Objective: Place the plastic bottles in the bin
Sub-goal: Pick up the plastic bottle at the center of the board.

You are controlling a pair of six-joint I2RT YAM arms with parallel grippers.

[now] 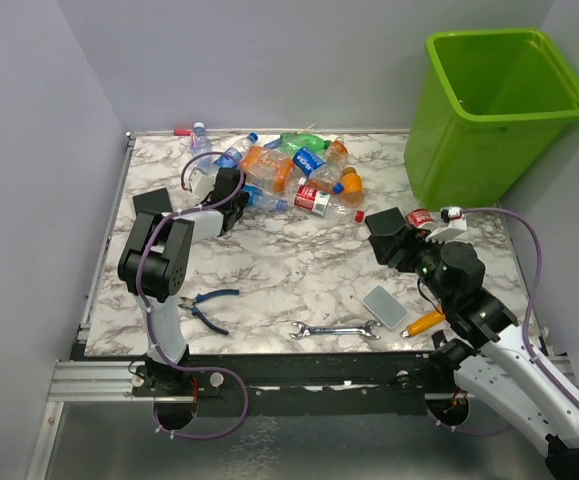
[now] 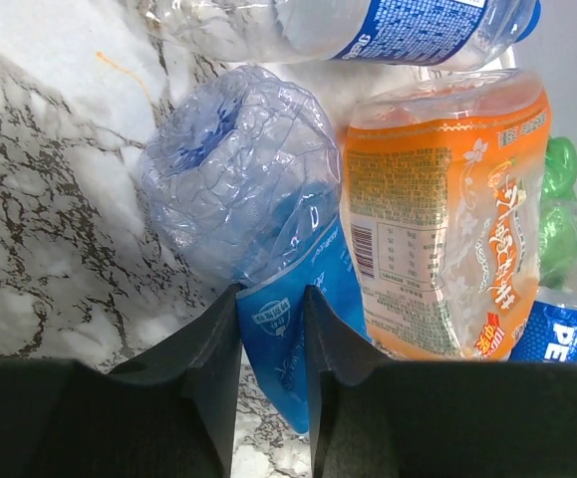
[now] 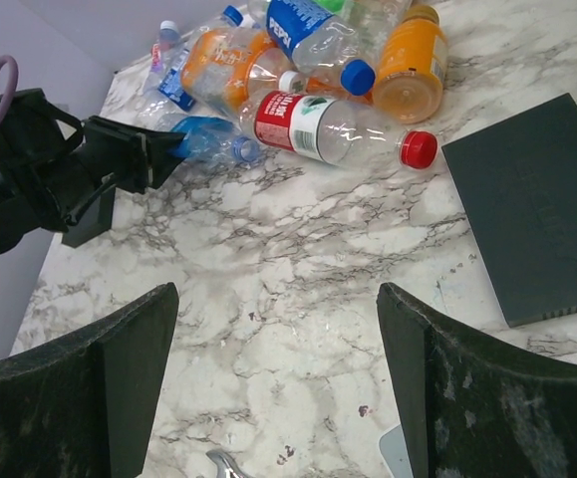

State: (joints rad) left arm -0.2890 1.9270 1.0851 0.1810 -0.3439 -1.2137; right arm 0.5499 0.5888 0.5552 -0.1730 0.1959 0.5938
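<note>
Jaws of my left gripper clamp the blue-labelled end of a crushed clear bottle, left edge of the bottle pile, upper centre of the top view. My right gripper stands wide apart above the marble table. I see the bin upper right.

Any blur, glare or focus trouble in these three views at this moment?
Top external: even light, soft shadows, all sharp, the bin vivid but not blown out. Left wrist: the crushed blue bottle crisp, marble at top left washed pale, the left fingers dark and featureless. Right wrist: bottles sharp, the right fingers soft.
</note>
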